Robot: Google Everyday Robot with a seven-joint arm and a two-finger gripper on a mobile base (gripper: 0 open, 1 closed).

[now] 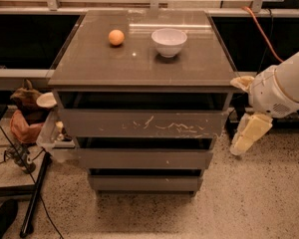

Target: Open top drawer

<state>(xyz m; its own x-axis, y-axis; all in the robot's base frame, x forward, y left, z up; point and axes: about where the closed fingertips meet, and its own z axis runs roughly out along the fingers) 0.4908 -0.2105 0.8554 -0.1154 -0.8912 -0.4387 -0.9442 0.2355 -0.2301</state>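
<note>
The top drawer (144,124) is the widest grey-brown handleless front of a three-drawer cabinet, with pale scratches across its right-centre face. A dark gap runs between it and the cabinet top (89,66). Two narrower drawer fronts, the middle (144,158) and the bottom (145,183), sit below it. My gripper (250,133), cream-coloured on a white arm (284,86), hangs at the right of the cabinet. It is level with the top drawer's right end and just apart from it.
An orange ball (116,37) and a white bowl (169,42) stand on the cabinet top. A brown bag (24,114), plastic containers (55,138), cables and a black stand leg (35,198) crowd the left side. An orange cable (261,31) runs behind at the right. The floor is speckled (249,198).
</note>
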